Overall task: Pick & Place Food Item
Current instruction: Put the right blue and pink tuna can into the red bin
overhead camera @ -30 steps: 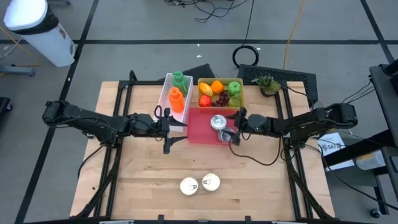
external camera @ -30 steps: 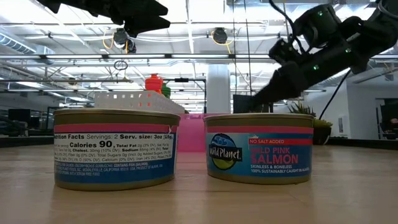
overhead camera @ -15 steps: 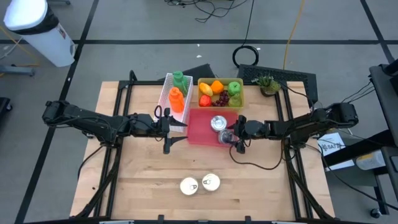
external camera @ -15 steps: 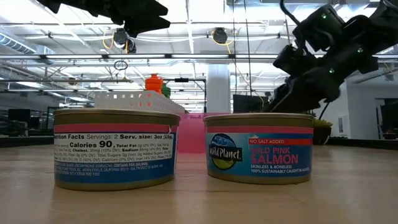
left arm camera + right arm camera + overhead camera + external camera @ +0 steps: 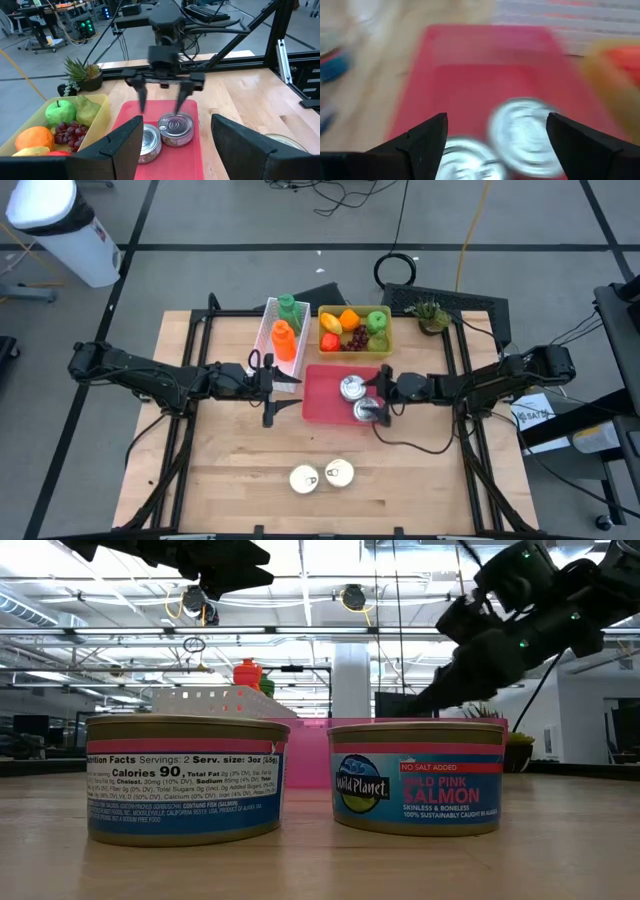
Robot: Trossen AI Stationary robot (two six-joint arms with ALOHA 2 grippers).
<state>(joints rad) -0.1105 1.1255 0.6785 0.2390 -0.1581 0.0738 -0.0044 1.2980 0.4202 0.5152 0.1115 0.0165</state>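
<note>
A red tray (image 5: 320, 395) lies at the table's middle with two silver food cans in it, one (image 5: 352, 387) farther and one (image 5: 366, 411) nearer. My right gripper (image 5: 160, 107) hangs open just over the tray's right side, its fingers pointing toward the table's left, above and to the right of the cans. My left gripper (image 5: 274, 388) waits open at the tray's left edge, raised, with nothing between its fingers. Two more cans (image 5: 303, 479) (image 5: 340, 473) stand on their bases near the front edge; the low view shows them close up (image 5: 185, 780) (image 5: 417, 777). My right gripper's open fingers (image 5: 180, 100) end right at the right-hand rims of the two cans in the tray. Whether a fingertip touches a can (image 5: 175, 127) or the tray, I cannot tell. Nothing sits between the fingers.
A yellow bin (image 5: 384, 340) of fruit and a white rack (image 5: 268, 330) with a green and an orange bottle stand just behind the tray. A small potted plant (image 5: 430, 313) is at the back right. Bare wood lies between the tray and the front cans.
My right gripper has swung a little toward the table's near edge and tipped further down, staying open. The red tray with both cans has slid slightly toward the near edge, away from the yellow bin.
</note>
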